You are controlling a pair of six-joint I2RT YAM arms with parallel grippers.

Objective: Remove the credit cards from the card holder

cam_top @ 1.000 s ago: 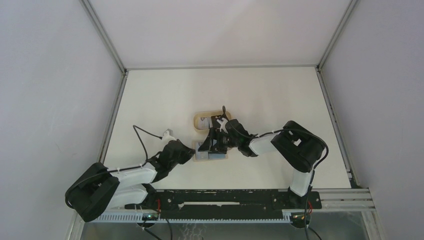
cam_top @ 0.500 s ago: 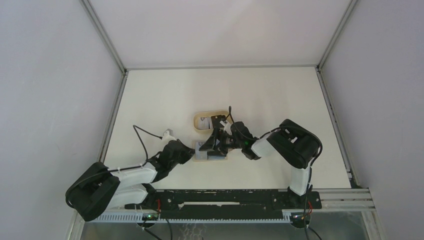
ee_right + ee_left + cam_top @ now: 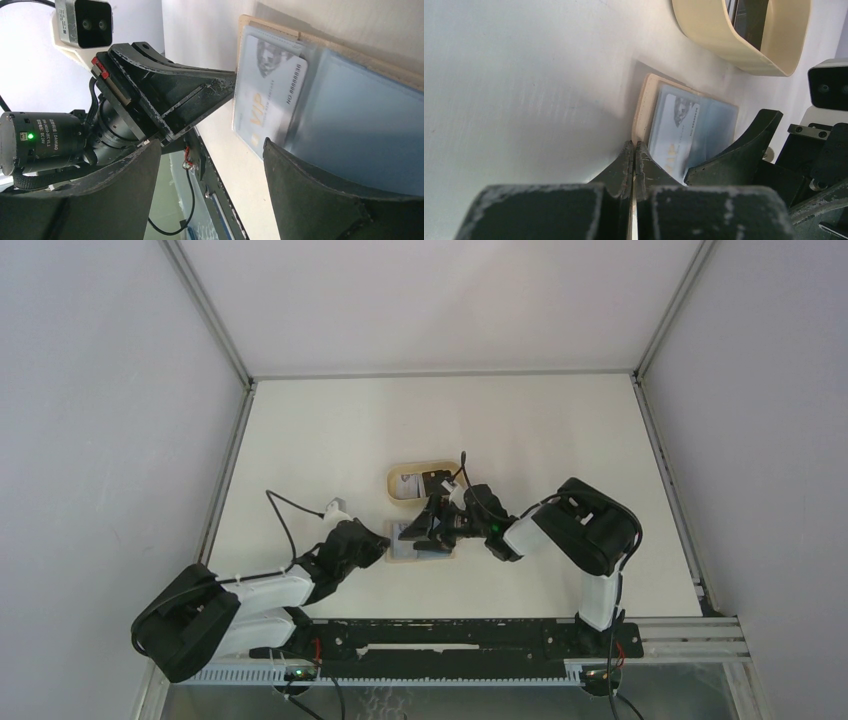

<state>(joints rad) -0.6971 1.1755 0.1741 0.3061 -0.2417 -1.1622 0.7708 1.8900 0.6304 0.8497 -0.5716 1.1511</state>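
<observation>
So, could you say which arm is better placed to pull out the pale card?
Right: the right gripper is open over the pale card; the left gripper is shut at the card holder's edge.

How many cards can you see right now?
At least 3: a pale VIP card inside the open card holder's clear pocket, plus a pale one and a dark one in the tray. More could be hidden inside the holder.

card holder (image 3: 438, 554) hemmed by left gripper (image 3: 386, 544), right gripper (image 3: 416, 536); tray (image 3: 393, 483) just behind; table (image 3: 330, 430) open beyond
</observation>
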